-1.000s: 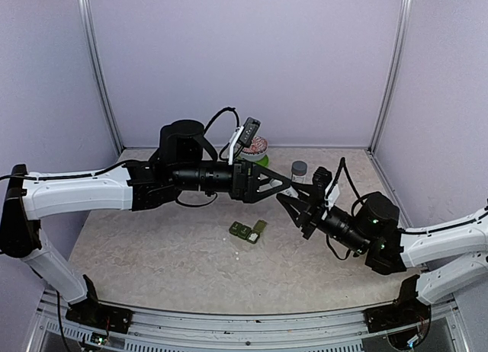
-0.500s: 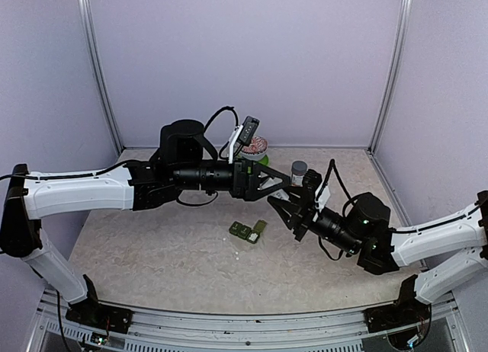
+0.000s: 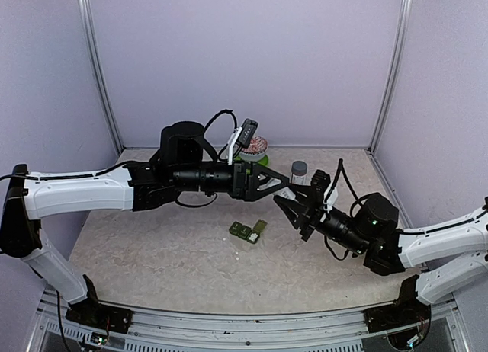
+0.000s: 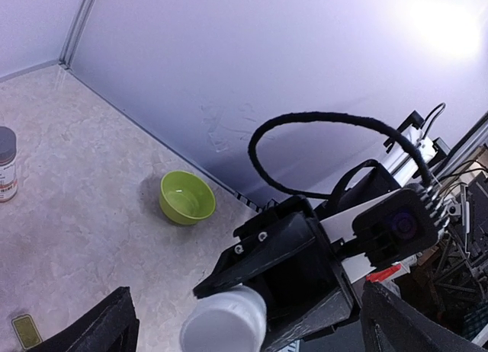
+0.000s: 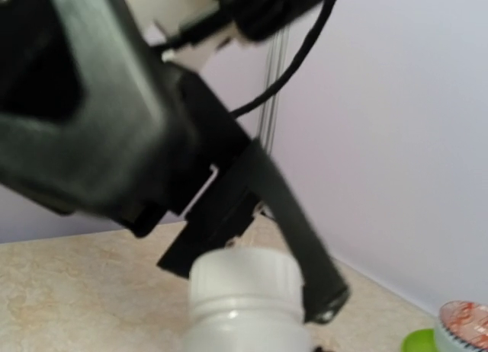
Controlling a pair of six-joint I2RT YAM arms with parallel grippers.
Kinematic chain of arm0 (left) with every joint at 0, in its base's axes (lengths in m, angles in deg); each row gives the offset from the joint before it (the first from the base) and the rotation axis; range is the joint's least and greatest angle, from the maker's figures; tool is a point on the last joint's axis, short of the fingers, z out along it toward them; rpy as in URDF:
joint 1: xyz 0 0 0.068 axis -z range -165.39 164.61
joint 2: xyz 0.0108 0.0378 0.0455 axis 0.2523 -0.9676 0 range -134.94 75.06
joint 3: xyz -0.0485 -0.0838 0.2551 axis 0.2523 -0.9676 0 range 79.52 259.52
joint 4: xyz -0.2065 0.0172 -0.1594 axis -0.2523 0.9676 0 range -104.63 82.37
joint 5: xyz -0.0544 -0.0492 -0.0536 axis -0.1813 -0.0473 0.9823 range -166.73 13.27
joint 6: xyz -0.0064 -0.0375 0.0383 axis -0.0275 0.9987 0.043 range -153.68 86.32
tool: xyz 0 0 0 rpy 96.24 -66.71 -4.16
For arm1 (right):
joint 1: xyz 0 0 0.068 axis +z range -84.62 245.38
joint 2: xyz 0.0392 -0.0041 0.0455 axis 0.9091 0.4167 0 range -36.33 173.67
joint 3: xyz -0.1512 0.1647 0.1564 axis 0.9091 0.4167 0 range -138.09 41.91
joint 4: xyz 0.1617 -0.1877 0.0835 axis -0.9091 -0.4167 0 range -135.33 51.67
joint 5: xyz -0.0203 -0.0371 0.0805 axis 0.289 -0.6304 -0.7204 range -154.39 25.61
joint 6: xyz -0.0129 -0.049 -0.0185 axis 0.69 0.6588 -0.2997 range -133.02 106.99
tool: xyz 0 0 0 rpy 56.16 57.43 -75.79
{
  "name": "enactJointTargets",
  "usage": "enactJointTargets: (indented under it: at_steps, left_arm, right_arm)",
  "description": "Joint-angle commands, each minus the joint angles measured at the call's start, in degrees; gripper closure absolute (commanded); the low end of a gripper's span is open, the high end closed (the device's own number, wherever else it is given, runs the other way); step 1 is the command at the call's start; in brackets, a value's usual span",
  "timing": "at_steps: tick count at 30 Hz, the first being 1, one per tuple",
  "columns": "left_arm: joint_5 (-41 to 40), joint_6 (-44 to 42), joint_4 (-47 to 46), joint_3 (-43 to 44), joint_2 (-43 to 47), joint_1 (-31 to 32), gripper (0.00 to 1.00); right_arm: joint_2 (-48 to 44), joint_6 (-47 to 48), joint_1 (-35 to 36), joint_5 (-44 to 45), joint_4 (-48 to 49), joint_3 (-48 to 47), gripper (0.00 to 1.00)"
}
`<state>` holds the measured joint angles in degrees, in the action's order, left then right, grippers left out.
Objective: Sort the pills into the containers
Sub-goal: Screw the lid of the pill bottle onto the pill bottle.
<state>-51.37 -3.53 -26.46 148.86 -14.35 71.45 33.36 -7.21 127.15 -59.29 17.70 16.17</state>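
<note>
So the right gripper [image 3: 290, 209] is clamped on a white bottle [image 4: 226, 322]. The left gripper [image 3: 284, 186] gapes wide, apparently straddling its cap. The containers [image 3: 248, 231] sit on the table [image 3: 152, 245].

- The white bottle [image 5: 244, 302] runs off the bottom edge of the right wrist view.
- The patterned bowl [image 5: 467, 321] is cropped at that corner.
- From above, the pills are too small to make out.

Robot lab test cell, plain lilac panel walls [image 3: 244, 62] w/ alu corner posts [image 3: 99, 70]; stone-look bench [image 3: 152, 245], exposed cabling [image 4: 335, 117]
</note>
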Motion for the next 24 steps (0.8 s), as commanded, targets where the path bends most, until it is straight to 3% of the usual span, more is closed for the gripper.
enactJointTargets:
  at_steps: [1,5,11,24]
  left_arm:
    - [2.56,1.66,1.11,-0.91,0.90,-1.27,0.01]
    - [4.27,2.43,1.12,-0.96,0.59,-1.80,0.08]
    - [6.70,3.24,1.74,-0.32,-0.51,-2.34,0.39]
    - [5.85,2.87,5.85,0.79,-1.82,-2.59,0.38]
  right_arm:
    - [-2.88,5.58,0.36,0.75,-3.32,0.47,0.80]
    - [-4.04,9.49,0.36,0.69,-6.11,0.79,0.80]
    - [-4.07,11.76,0.36,1.12,-7.80,0.51,0.80]
    - [-4.32,12.22,0.38,1.34,-7.66,0.64,0.80]
